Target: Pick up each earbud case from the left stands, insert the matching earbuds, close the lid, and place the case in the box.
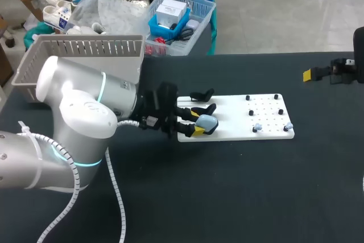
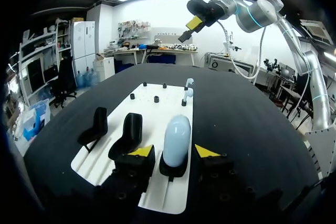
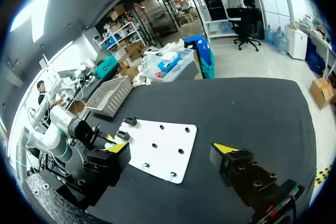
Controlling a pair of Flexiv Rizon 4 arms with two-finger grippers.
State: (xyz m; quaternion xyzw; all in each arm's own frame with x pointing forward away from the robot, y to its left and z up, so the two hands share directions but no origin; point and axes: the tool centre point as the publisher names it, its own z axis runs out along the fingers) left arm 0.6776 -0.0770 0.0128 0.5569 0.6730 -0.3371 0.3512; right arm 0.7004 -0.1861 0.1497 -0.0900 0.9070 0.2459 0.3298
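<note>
Left tool (image 2: 173, 151) spread around earbud case (image 2: 176, 136) — gaps both sides.

Black matte tabletop (image 1: 227, 197). A white flat board (image 1: 233, 120) lies on it right of centre, long side running left-right, well in from the tabletop edges. Four short black pegs (image 1: 251, 112) stand upright on the board's right half in a rough square. Rows of tiny dots in the board between them. Same board (image 3: 163, 137) and pegs (image 3: 180, 151) show in the right wrist view.
</note>
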